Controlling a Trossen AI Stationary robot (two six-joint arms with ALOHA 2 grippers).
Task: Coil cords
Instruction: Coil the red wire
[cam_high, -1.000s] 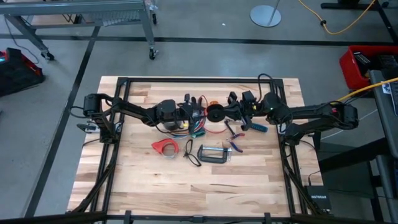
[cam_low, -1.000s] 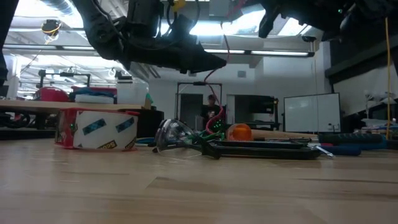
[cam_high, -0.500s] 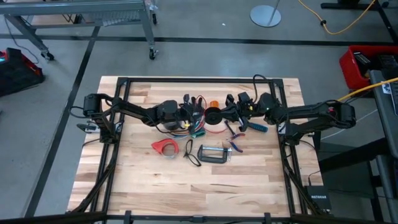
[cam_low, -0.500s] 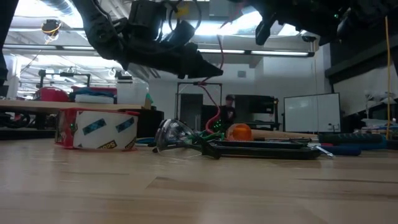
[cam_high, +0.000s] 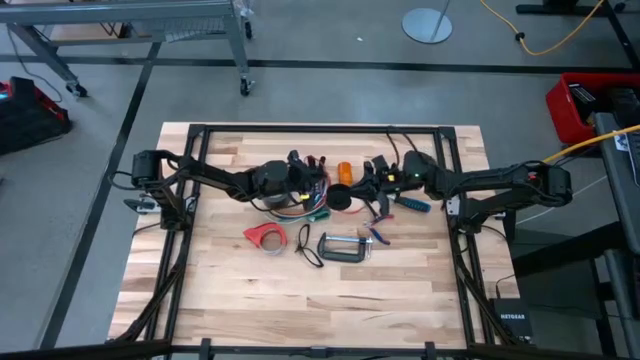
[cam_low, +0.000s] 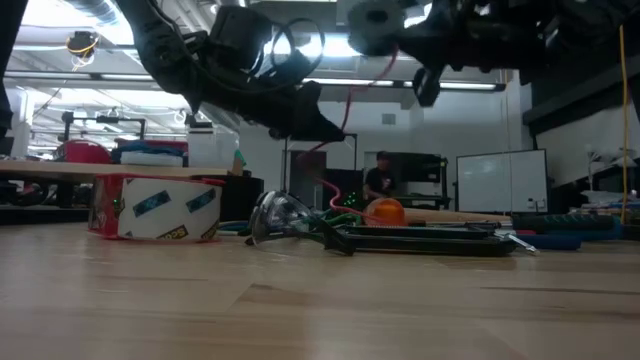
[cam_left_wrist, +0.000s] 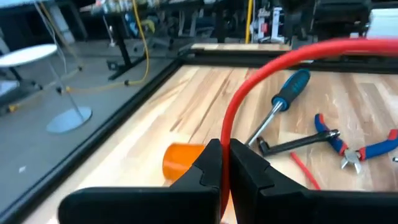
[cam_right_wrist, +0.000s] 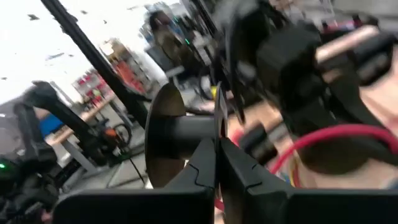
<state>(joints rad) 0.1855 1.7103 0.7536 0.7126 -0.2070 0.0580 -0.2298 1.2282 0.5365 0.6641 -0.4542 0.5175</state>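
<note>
- The left end effector (cam_high: 322, 187) sits just left of centre in the high view, above the bench (cam_high: 300, 300); in the left wrist view its fingers (cam_left_wrist: 208, 171) are pinched closed on a red wire.
- The cords (cam_high: 295, 203) lie bunched under and beside that end effector, near the frame's centre, with the red wire (cam_left_wrist: 273, 62) arching up from the clamped fingers.
- The right end effector (cam_high: 352, 192) meets it from the right, closed on a black spool (cam_right_wrist: 165, 134).
- Lower centre of the high view: a red tape dispenser (cam_high: 264, 236) and a metal clamp (cam_high: 344, 246).
- A red bin on the floor at the right holds black items.
</note>
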